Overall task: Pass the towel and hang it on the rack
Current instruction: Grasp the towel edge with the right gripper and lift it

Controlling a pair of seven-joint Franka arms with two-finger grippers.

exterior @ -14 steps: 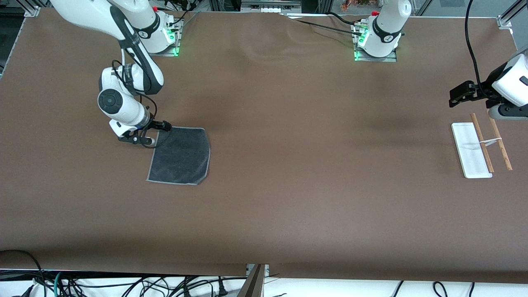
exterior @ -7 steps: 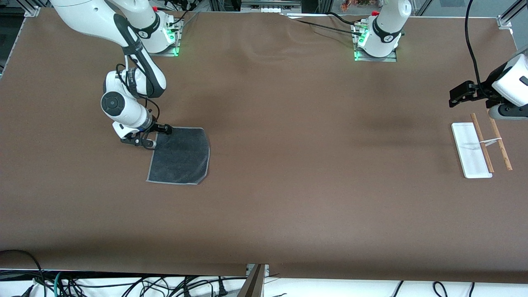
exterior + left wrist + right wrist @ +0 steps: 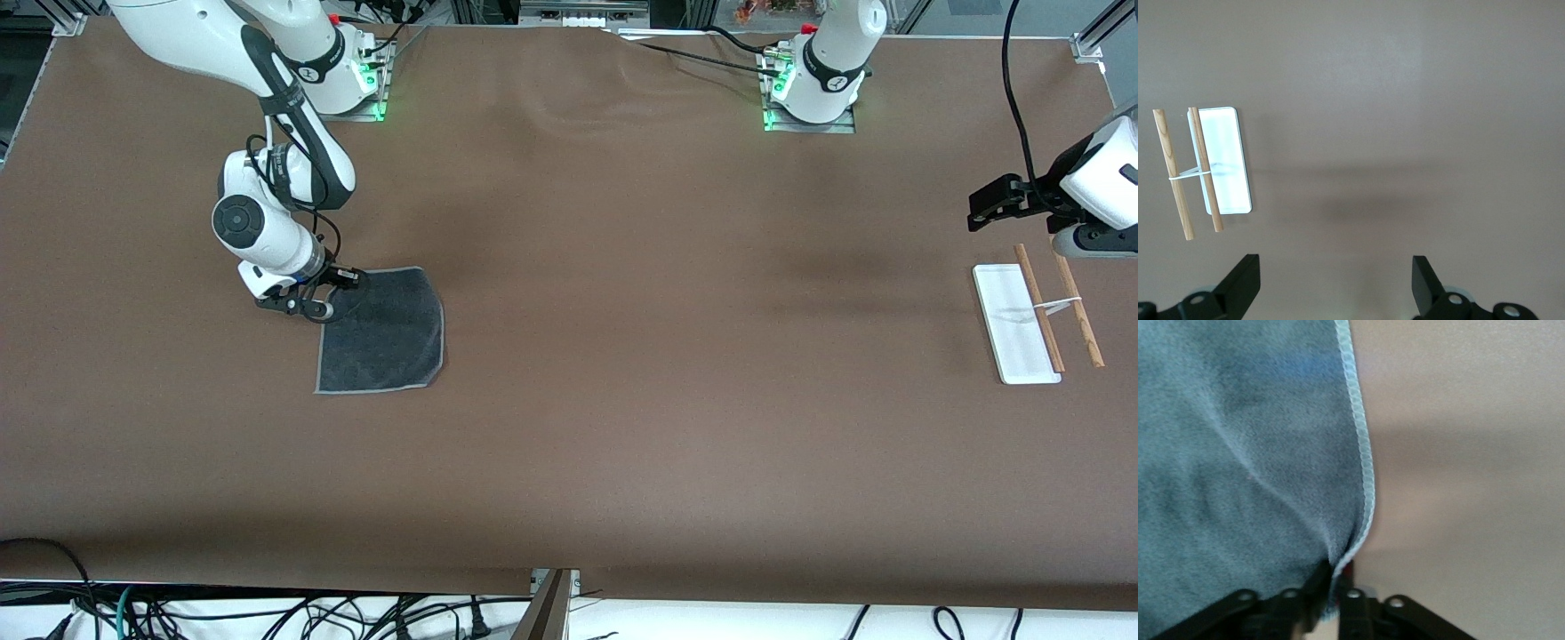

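Observation:
The dark grey towel [image 3: 384, 333] with its lighter border lies on the brown table at the right arm's end. My right gripper [image 3: 336, 293] is shut on the towel's corner farthest from the front camera; in the right wrist view the stitched edge [image 3: 1365, 473] runs into the closed jaws. The rack [image 3: 1031, 316], a flat white base with two brown rods and a thin white crosspiece, stands at the left arm's end and also shows in the left wrist view [image 3: 1221, 163]. My left gripper [image 3: 978, 209] is open and empty above the table beside the rack, waiting.
The brown table cover [image 3: 667, 356] has slight wrinkles near the arm bases. Cables [image 3: 267, 613] lie below the table's front edge. A black cable [image 3: 1013, 89] hangs toward the left arm.
My right gripper has closed on the towel's corner and pulled it slightly toward the right arm's end; the towel's edge has shifted and narrowed. The left arm has not moved.

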